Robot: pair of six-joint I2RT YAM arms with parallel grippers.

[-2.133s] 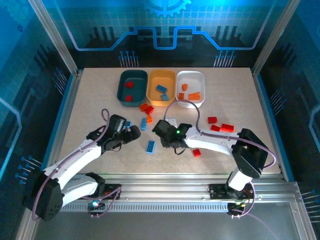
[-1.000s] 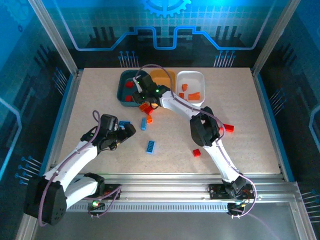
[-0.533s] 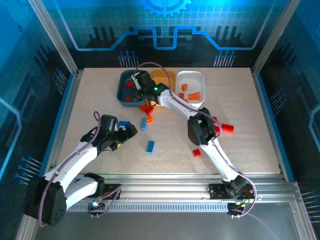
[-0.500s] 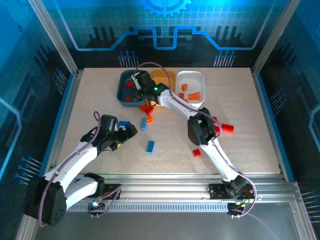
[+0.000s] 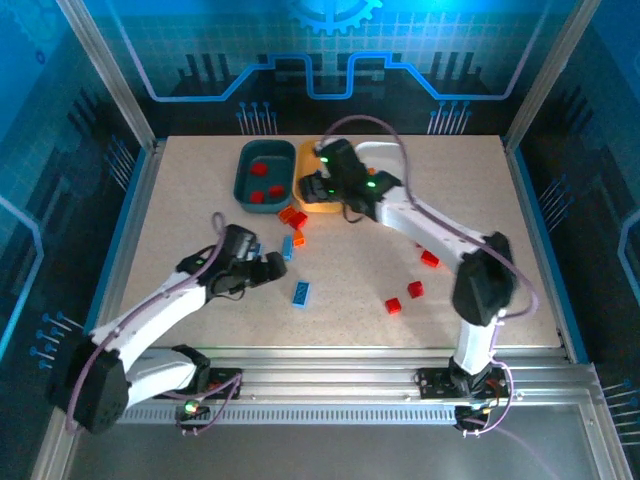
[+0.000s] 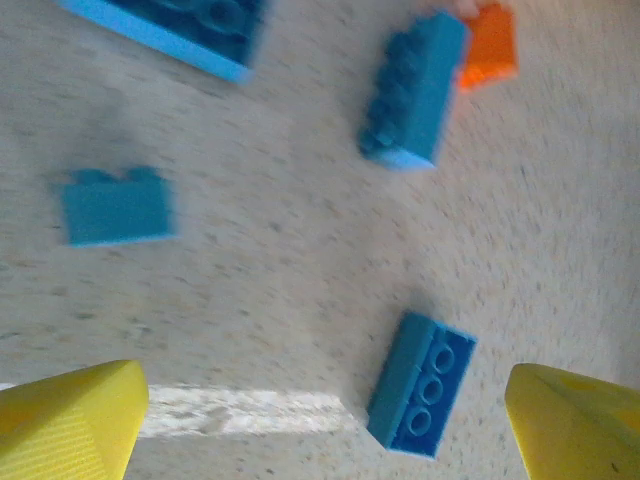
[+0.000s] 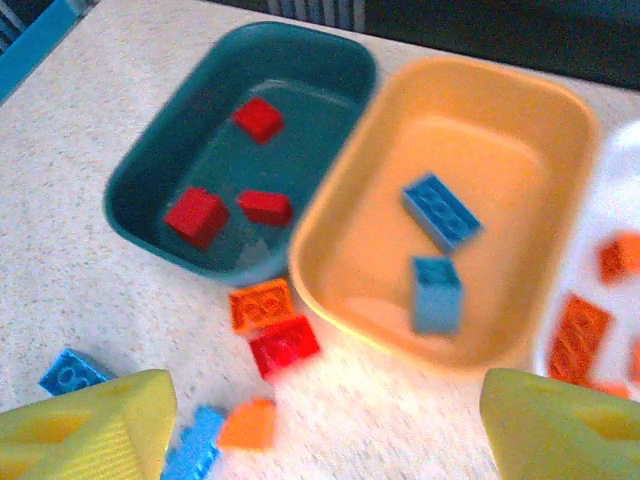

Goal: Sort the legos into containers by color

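Hovering low over the desk (image 5: 180, 200), the left end effector (image 6: 320, 415) has its yellow fingers (image 6: 70, 420) spread wide and holds nothing. A light blue brick (image 6: 420, 385) lies on the desk between them, nearer the right-hand finger.

The brick looks like hard, light plastic with smooth sides, so it should lift easily but may skid or squirt out if pinched off-centre. The safest hold is across its two long flat sides, at mid-length. Its long axis runs up the left wrist view, leaning right, so it crosses the line between the fingers and closing should meet those long sides. The face with three round marks is turned up.

The right end effector (image 7: 320, 430) is also open and empty, above the yellow-orange tray (image 7: 500, 150) holding two blue bricks (image 7: 440, 210). The dark teal tray (image 7: 340, 70) holds three red bricks (image 7: 195, 215), and the white tray (image 7: 615, 180) orange ones.
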